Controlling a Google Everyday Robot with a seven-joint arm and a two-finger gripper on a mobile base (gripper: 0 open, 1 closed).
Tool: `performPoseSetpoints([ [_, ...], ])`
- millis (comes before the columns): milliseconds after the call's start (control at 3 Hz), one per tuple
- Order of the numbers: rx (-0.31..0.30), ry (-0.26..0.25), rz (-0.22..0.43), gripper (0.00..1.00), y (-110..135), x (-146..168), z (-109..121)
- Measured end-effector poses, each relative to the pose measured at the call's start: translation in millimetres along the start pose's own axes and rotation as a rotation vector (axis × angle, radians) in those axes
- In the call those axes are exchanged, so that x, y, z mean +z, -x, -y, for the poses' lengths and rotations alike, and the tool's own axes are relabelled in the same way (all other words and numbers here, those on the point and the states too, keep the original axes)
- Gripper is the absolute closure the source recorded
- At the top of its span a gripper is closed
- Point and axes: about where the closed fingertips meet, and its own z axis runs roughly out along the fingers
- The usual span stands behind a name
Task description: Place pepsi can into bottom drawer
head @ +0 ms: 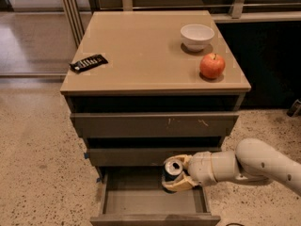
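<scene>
The cabinet [141, 51] fills the middle of the view. Its flat tan top is bare across the centre and the front edge. There are three drawers in its face. The top drawer [155, 125] and the middle drawer [141, 157] are pushed in, each with a dark gap above its front. The bottom drawer [150, 202] is pulled out toward the camera. Its grey floor is uncovered from the left wall to the right wall, and its front lip sits at the lower edge of the view. Speckled floor [37, 173] lies open to the left of the cabinet.

One pale arm [263, 161] reaches in from the right of the cabinet, level with the gap under the middle drawer. Its gripper [178, 174] hangs over the back right part of the open bottom drawer, with its cream fingers [177, 186] clamped on the pepsi can [173, 166]. The can is held above the drawer floor, just in front of the middle drawer's lower edge. Its silver top faces up toward the camera with the opening showing. What shows of the body is dark, and the fingers cover most of it.

On the cabinet top there is one white bowl [197, 34] at the back right. One red apple [212, 65] sits just in front of it near the right edge. One black packet [88, 62] lies near the left edge.
</scene>
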Motion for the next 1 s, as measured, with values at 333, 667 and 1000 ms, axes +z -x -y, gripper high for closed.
performPoseSetpoints([
  [333,-0.037,-0.012,-0.017,1.0,-63,42,16],
  [667,-0.025,0.02,0.015,1.0,-132,92,23],
  [1000,-0.026,0.02,0.015,1.0,-132,92,23],
])
